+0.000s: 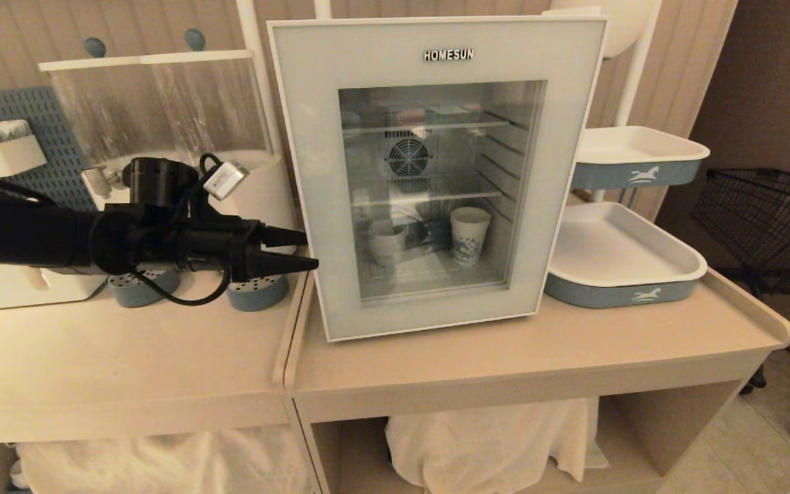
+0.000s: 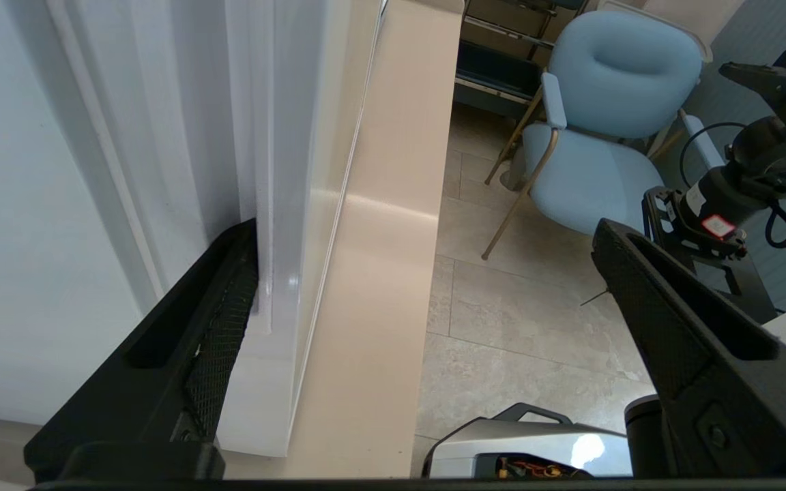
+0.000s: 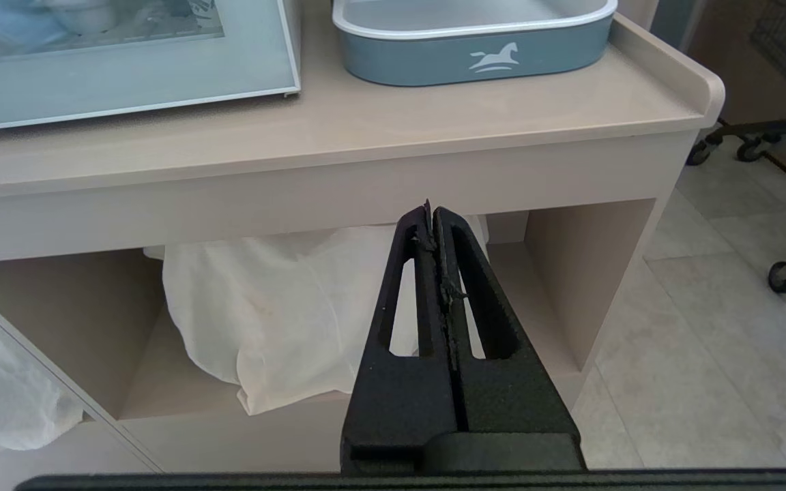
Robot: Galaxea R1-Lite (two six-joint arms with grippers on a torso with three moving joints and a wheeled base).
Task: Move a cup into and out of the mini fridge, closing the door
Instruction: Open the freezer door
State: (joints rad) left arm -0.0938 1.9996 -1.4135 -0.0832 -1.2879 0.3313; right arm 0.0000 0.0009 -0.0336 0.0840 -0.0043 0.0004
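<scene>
The mini fridge [image 1: 436,175] stands on the worktop [image 1: 505,357]. Its door [image 1: 313,171] is shut, and you can look in through the glass.

On the bottom of the fridge sits the cup [image 1: 387,241], small and white, on the left side. Beside it, to the right, stands a taller paper cup [image 1: 469,234] with blue marks on it. The two cups are near each other but not touching.

The left gripper [image 1: 302,250] reaches in from the left and lies flat, level with the worktop. Its tips are right at the left edge of the door. Its two fingers are spread wide apart. In the left wrist view, one finger [image 2: 215,320] lies against the side of the fridge, by the seam where the door meets the box. The other finger [image 2: 679,320] is out in the air in front of the door. It is holding nothing.

The right gripper [image 3: 432,211] hangs low in front of the worktop, below its edge. Its fingers are pressed tight together with nothing between them.

Two trays [image 1: 625,291] with a little white horse on them stand to the right of the fridge. White cloth [image 1: 491,446] is stuffed in the space under the worktop.
</scene>
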